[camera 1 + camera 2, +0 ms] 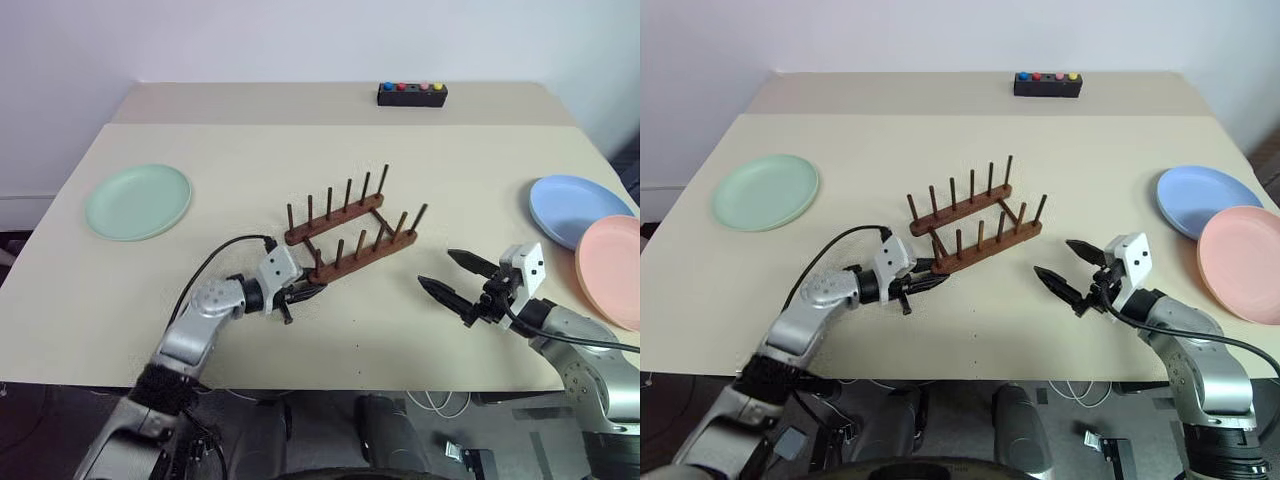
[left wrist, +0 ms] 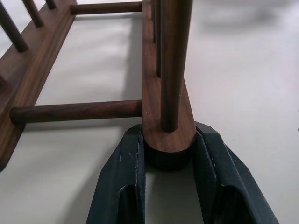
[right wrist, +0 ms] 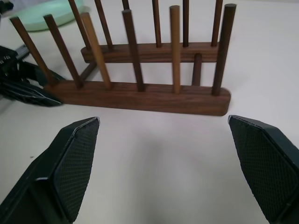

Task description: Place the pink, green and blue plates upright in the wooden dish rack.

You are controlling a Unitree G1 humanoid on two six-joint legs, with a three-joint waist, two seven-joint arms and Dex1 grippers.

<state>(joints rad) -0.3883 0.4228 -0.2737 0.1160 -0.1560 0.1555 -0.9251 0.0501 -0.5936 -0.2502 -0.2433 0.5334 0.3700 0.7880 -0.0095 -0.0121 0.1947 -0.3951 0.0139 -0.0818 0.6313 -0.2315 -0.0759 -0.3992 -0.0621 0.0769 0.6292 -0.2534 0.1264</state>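
Dark smooth wooden dish rack (image 1: 350, 232); matt table (image 1: 300, 340).

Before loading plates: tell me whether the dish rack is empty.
Empty. The wooden dish rack holds nothing between its pegs; the green plate lies flat on the table.

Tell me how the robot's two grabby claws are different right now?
The left gripper has its fingers closed around the end of one rail of the wooden dish rack, while the right gripper holds nothing. The left gripper's jaws are narrow, pinching the wood; the right gripper's jaws are spread wide. The left touches the rack; the right stands apart from it. Both have two black fingers and point at the rack.
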